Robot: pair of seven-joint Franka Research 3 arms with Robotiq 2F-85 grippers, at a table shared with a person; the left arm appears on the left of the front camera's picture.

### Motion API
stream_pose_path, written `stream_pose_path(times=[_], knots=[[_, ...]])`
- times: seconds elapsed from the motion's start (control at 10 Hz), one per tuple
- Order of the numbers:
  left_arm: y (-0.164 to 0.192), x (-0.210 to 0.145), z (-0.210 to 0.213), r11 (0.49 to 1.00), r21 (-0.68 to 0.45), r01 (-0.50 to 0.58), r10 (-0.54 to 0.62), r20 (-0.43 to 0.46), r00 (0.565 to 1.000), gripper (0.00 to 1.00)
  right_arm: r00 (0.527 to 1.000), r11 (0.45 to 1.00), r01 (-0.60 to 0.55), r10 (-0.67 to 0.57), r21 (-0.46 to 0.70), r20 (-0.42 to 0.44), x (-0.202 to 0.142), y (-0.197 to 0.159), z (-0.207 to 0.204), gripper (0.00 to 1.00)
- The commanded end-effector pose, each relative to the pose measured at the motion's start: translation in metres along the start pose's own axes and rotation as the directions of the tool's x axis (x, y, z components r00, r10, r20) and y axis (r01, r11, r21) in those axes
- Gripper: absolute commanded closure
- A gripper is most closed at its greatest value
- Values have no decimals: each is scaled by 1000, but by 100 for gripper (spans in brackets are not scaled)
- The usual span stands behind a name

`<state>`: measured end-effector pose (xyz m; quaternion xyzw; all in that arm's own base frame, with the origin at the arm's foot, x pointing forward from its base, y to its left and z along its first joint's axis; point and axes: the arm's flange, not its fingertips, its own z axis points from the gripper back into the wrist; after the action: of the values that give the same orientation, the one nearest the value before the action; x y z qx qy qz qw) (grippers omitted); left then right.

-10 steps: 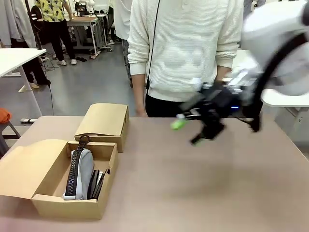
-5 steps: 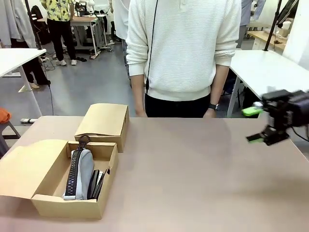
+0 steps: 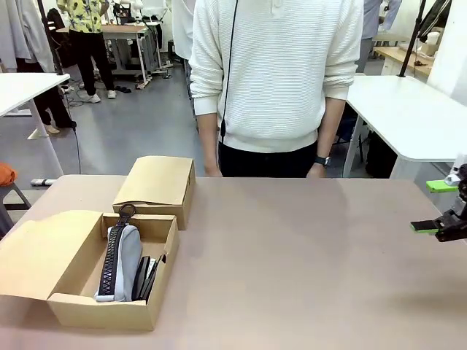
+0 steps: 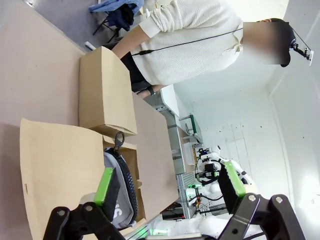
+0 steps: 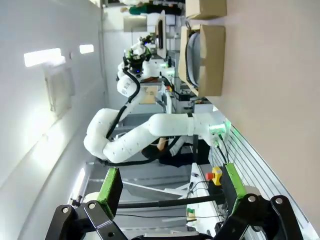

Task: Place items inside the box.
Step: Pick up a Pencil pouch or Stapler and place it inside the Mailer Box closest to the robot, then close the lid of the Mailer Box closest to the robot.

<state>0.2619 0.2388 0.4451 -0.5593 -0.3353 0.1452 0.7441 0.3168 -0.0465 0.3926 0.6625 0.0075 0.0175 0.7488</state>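
While the light grey zippered fabric pencil case is lying inside the open brown cardboard box at the counter's near left corner, beside black items, both grippers' fingers are spreading empty. The case is probably soft, light; gripping mid-body seems safest.

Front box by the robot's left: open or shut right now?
Open. The box has its lid flap folded out flat, and the light grey pencil case lies inside beside dark items.
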Motion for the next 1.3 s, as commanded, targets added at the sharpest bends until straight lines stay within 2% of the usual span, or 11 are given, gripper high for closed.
stream_pose_path(times=[0.0, 0.9, 1.0, 1.1, 1.2], knots=[[-1, 1, -1, 1000, -24, 12, -12, 13, 1000, 0, 1000, 1000, 0, -1, -32, -24, 1, 20, -13, 0], [0, 0, 0, 1000, 0, 0, 0, 0, 1000, 0, 1000, 1000, 0, -1, -32, -24, 1, 20, -13, 0], [-23, -6, -28, 942, -161, 293, -307, -67, 949, 0, 1000, 1000, 0, -1, -32, -24, 1, 20, -13, 0], [-38, -20, -50, 792, -286, 540, -579, -70, 812, 0, 1000, 1000, 0, -1, -32, -24, 1, 20, -13, 0], [-46, -35, -62, 592, -396, 702, -776, -45, 629, 0, 1000, 1000, 0, -1, -32, -24, 1, 20, -13, 0]])
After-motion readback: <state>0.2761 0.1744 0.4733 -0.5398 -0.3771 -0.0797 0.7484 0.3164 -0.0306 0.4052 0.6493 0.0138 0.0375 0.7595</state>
